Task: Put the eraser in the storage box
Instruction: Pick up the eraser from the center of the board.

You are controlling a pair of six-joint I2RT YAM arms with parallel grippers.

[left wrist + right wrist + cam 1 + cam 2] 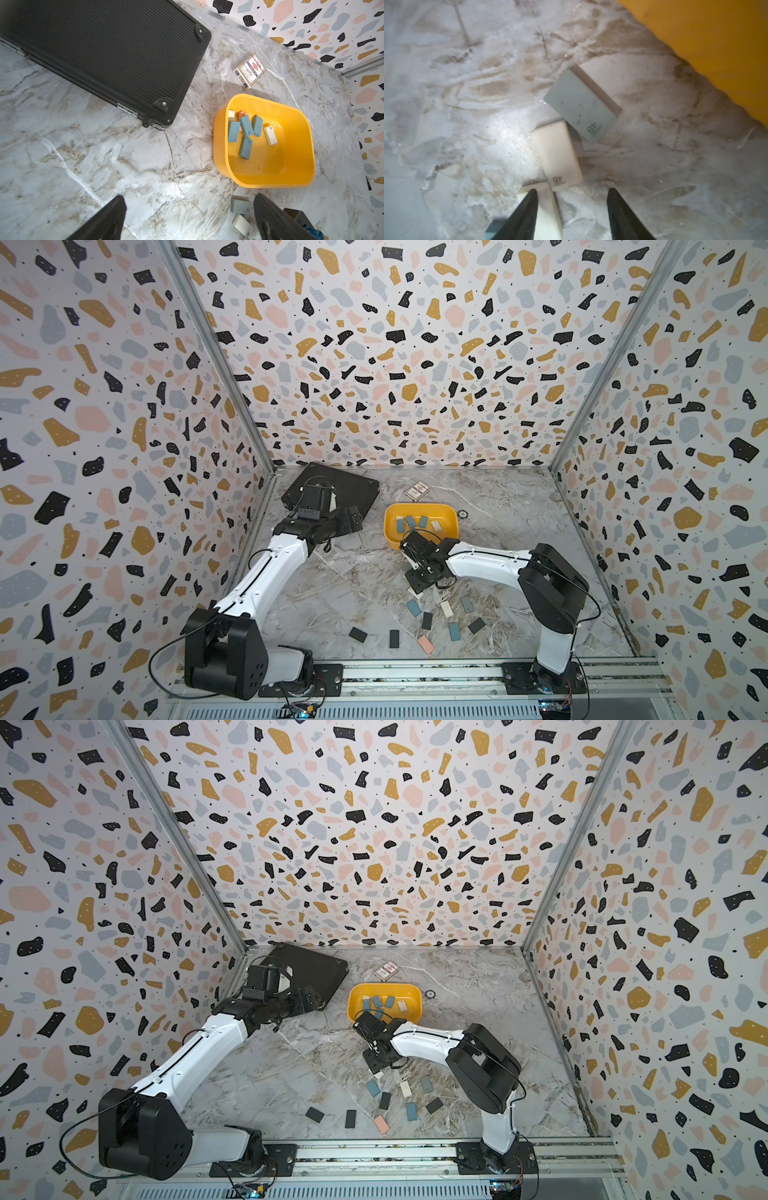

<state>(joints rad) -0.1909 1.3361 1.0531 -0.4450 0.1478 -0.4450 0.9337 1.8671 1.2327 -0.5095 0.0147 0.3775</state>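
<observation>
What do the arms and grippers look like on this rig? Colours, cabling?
Both the left arm and right arm have glossy white link shells with boxy black joint housings; thin black cables run along them, looping free at the joints. The left gripper and right gripper have tapered black fingers, the left's with ribbed inner faces.

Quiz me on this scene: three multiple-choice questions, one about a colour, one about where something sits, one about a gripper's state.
1. The storage box is: A red; B yellow; C green.
2. The printed packet lies: A inside the box; B on the table beyond the box; C under the right arm.
3. The left gripper is: A open and empty; B shut on an eraser; C shut on the packet.
Answers: B, its walls are yellow. B, both top views show it on marble past the far rim. A, the left wrist view shows its fingers wide apart, only table between.
</observation>
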